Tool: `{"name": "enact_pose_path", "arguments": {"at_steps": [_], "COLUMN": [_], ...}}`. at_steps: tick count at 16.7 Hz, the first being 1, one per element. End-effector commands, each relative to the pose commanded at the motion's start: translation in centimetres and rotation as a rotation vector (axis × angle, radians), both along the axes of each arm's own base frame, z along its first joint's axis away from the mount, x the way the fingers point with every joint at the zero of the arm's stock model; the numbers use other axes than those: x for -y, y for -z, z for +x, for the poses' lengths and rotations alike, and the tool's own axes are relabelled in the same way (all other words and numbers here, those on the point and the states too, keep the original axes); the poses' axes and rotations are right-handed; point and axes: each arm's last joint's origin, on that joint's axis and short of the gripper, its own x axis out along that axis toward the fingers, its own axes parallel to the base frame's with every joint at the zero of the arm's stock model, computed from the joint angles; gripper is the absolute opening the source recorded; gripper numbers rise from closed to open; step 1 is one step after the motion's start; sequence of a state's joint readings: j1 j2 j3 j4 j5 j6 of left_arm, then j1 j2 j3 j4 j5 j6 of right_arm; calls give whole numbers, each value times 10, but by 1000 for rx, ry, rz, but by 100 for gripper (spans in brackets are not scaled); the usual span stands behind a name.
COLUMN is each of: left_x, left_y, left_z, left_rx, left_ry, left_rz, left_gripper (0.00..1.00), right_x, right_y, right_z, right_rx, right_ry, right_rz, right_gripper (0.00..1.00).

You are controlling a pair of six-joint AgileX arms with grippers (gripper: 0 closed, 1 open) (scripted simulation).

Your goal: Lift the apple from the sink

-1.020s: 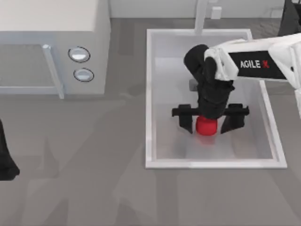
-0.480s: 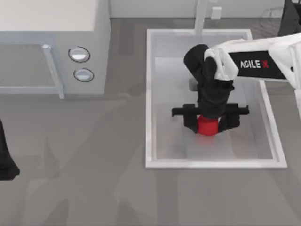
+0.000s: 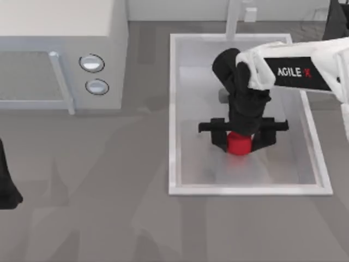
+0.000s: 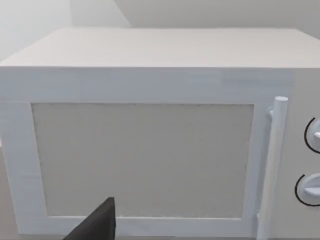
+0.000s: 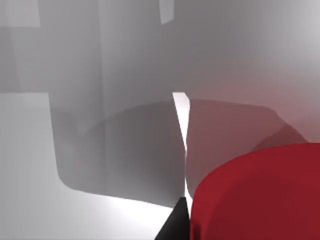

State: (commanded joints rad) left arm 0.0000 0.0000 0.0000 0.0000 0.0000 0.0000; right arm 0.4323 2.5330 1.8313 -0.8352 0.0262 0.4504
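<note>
A small red apple [image 3: 239,146] is in the white sink [image 3: 173,109], over the near half of its pale floor. My right gripper [image 3: 240,140] reaches straight down into the basin and is shut on the apple, one black finger pressed against each side. I cannot tell whether the apple touches the floor. The right wrist view has the apple [image 5: 260,195] close up beside a dark fingertip [image 5: 175,226], with the sink's grey floor behind. My left gripper [image 3: 6,183] is parked at the table's far left edge.
A white microwave [image 3: 60,33] with two round knobs [image 3: 91,63] and a bar handle stands left of the sink; the left wrist view faces its door [image 4: 145,160]. A white faucet post [image 3: 233,19] rises at the sink's back rim. Grey tabletop lies in front.
My right gripper's fingers closed from a wide spread onto the apple. Gripper and apple have since shifted very slightly toward the back of the sink. The left arm stayed still.
</note>
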Motion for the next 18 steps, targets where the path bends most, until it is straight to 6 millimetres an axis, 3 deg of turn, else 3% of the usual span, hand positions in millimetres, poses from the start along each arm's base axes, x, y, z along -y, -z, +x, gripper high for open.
{"name": "enact_pose_path", "arguments": {"at_steps": [3,5,9,13,16,18], "left_x": [0,0,0,0,0,0], "left_y": [0,0,0,0,0,0], "left_z": [0,0,0,0,0,0], "left_rx": [0,0,0,0,0,0], "left_ry": [0,0,0,0,0,0], "left_rz": [0,0,0,0,0,0], "left_gripper": [100,100,100,100,100,100], "right_x": [-6,-11,-15,-6,2,4], "right_y": [-22,-50,-135,-207,-236,-243], "right_z": [11,20,26,9,-4,-7], "right_rx": [-14,-21,-9,-2,6,9], "right_ry": [0,0,0,0,0,0], "right_rz": [-6,-10,-4,-1,3,4], "right_gripper": [0,0,0,0,0,0]}}
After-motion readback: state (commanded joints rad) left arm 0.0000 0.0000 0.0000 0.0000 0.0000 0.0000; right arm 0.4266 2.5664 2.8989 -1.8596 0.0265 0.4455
